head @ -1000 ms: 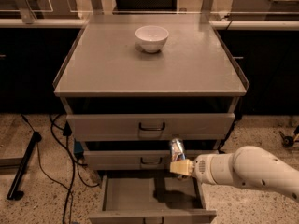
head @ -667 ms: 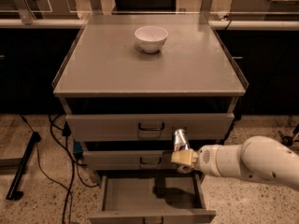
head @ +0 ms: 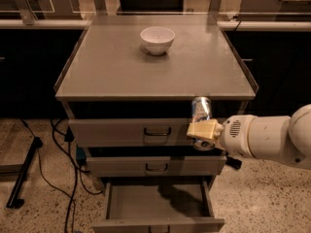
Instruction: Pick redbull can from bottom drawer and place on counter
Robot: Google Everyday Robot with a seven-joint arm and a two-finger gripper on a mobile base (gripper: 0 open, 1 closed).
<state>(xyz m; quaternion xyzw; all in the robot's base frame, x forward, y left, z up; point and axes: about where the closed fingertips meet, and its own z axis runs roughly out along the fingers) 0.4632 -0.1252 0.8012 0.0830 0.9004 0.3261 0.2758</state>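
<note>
The gripper [head: 204, 130] had climbed in the last second, clenched around the redbull can [head: 201, 109], which stood upright with its top level with the counter [head: 112, 76] edge. The bottom drawer [head: 158, 200] hung open below. I judged that only a further lift and the set-down remained.

Counter [head: 121, 76] edge just above jaws

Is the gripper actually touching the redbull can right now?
Touching. The camera view shows the gripper clamped around the lower part of the upright redbull can, held in the air just below the front edge of the counter.
</note>
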